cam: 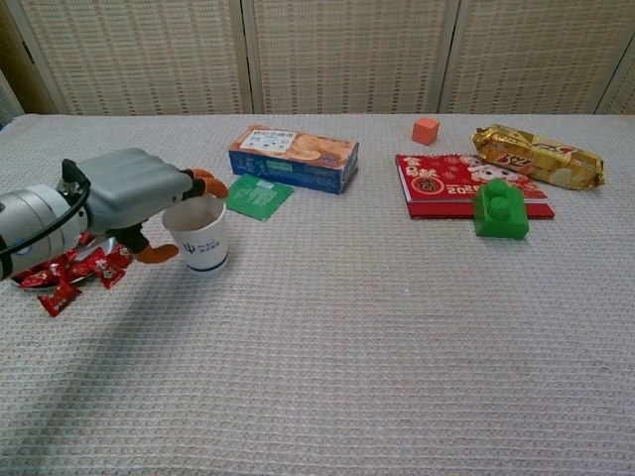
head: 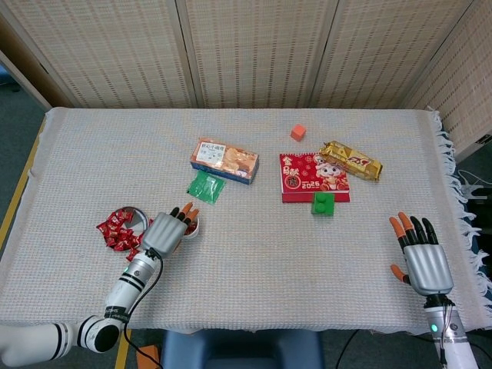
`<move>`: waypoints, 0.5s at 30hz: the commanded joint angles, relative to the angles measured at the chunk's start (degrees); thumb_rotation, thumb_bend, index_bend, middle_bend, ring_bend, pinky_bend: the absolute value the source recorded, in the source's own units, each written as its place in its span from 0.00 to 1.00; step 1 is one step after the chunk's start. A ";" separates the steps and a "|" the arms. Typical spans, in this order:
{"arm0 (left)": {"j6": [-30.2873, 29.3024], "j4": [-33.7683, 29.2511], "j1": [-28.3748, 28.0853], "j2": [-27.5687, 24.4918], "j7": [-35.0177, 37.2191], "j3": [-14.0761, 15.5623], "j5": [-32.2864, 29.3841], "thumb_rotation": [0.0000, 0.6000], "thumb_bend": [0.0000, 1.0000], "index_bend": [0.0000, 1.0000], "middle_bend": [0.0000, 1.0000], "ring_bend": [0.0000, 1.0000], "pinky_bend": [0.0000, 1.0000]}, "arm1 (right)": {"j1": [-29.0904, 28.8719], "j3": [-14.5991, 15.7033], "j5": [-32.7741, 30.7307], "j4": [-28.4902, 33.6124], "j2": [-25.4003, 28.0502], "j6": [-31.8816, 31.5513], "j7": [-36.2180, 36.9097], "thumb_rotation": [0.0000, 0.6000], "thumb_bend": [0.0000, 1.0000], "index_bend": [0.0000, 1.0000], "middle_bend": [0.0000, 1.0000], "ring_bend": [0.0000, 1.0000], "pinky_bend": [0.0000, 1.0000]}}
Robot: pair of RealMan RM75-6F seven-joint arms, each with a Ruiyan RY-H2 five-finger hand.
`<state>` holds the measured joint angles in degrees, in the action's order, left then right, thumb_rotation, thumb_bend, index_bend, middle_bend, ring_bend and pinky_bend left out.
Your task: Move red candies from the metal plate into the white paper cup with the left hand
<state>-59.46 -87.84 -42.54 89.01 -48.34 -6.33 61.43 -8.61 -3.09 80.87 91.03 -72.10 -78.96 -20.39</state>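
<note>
Woven tablecloth (head: 254,254), slatted wall panels (head: 254,46)

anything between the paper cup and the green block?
Nothing: in the chest view the stretch from the white paper cup to the green block is bare woven tablecloth. The head view agrees.

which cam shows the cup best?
Chest view: the cup shows its full side wall and logo, with the left hand over its rim. In the head view the hand covers most of it; only a sliver of rim shows.
</note>
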 commanded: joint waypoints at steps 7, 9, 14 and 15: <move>-0.28 3.14 -0.44 0.97 4.29 0.36 2.96 1.00 0.37 0.24 0.33 0.40 0.93 | -0.10 -0.02 -0.33 -0.01 -0.16 0.26 -0.40 1.00 0.12 0.00 0.00 0.00 0.01; -0.64 3.77 -0.41 1.22 5.70 0.30 4.00 1.00 0.37 0.25 0.34 0.41 0.93 | -0.09 -0.07 -0.40 -0.03 -0.19 0.22 -0.43 1.00 0.12 0.00 0.00 0.00 0.01; -1.01 4.98 -0.57 1.26 8.68 -0.28 5.64 1.00 0.38 0.26 0.34 0.41 0.93 | -0.13 -0.27 -0.86 -0.05 -0.18 0.31 -0.47 1.00 0.12 0.00 0.00 0.00 0.02; -1.08 5.41 -0.70 1.23 9.15 -0.62 5.80 1.00 0.38 0.26 0.34 0.41 0.93 | -0.15 -0.34 -1.03 -0.07 -0.19 0.38 -0.51 1.00 0.12 0.00 0.00 0.00 0.02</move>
<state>-60.39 -82.92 -43.09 90.23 -39.73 -6.57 66.89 -8.75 -3.40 79.88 90.98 -72.28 -78.61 -20.89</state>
